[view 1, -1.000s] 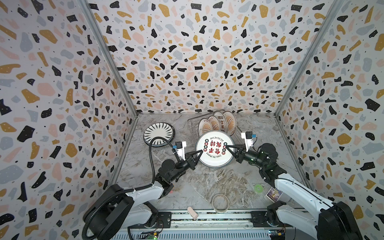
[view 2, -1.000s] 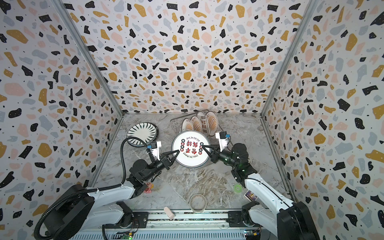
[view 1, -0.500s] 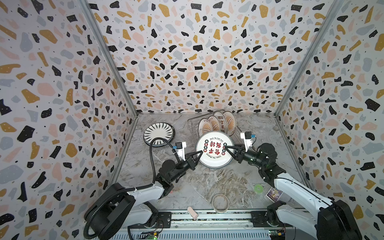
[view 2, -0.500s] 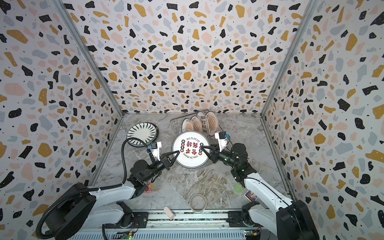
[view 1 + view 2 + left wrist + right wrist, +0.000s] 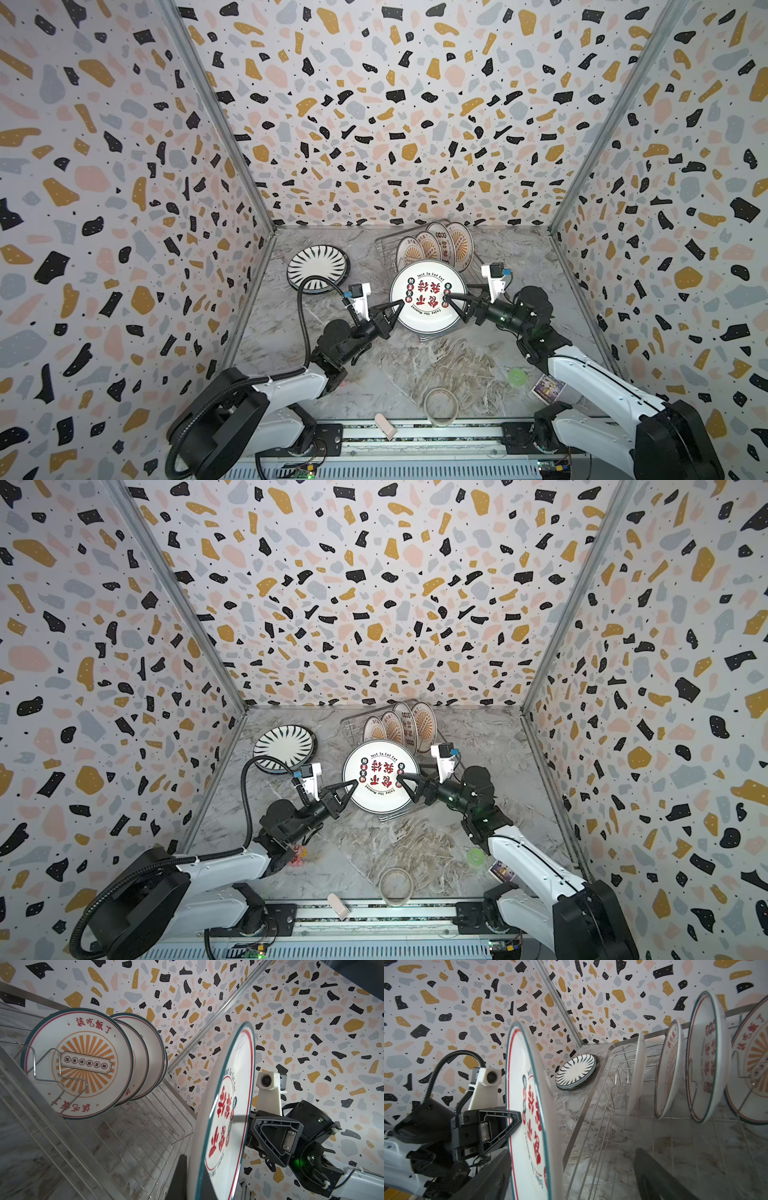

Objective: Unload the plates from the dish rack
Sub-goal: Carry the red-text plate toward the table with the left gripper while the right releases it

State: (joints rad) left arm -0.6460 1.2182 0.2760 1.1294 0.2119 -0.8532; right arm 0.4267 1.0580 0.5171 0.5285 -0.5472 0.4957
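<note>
A white plate with red-black characters [image 5: 428, 297] [image 5: 380, 777] hangs over the near end of the dish rack [image 5: 380, 245] [image 5: 347, 725]. My left gripper [image 5: 398, 306] [image 5: 194, 1185] is shut on its left rim. My right gripper [image 5: 451, 306] [image 5: 571, 1178] stands open around the right rim of this plate [image 5: 529, 1105]; one finger is close to the plate's face and the other is far off. Several orange sunburst and red-character plates [image 5: 436, 247] [image 5: 81, 1061] [image 5: 708, 1059] stand upright between the rack's prongs. A black-striped plate [image 5: 318, 268] [image 5: 576, 1073] lies on the table at back left.
A translucent tape ring [image 5: 440, 405], a green lid [image 5: 516, 376] and a small printed card [image 5: 548, 386] lie near the front right. A pale pink piece [image 5: 385, 426] rests on the front rail. Terrazzo walls close in the left, back and right sides.
My right gripper has opened and let go of the red-character plate's right rim. The plate stays where it was, held by the left gripper.
</note>
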